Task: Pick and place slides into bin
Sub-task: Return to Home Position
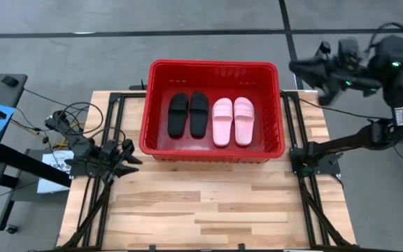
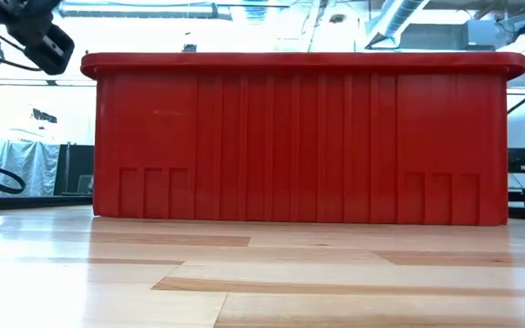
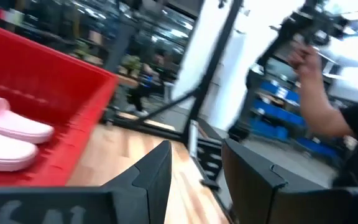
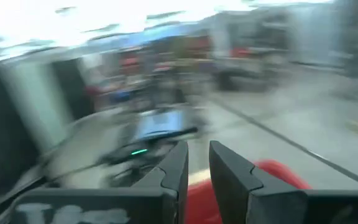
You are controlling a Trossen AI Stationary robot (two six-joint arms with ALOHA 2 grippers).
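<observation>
The red bin stands at the table's far middle; it also fills the low view. Inside it, two black slides and two pink slides lie side by side on its floor, soles down. The pink pair also shows in the left wrist view. My left gripper is open and empty, well above the table just left of the bin's near left corner. My right gripper is raised beyond the bin's far right corner, empty, with a narrow gap between its fingers.
Black frame rails run along both sides of the table. Bare wood lies between the bin and the near edge. A person's hand and arm show beyond the table's right side. A dark arm part hangs high in the low view.
</observation>
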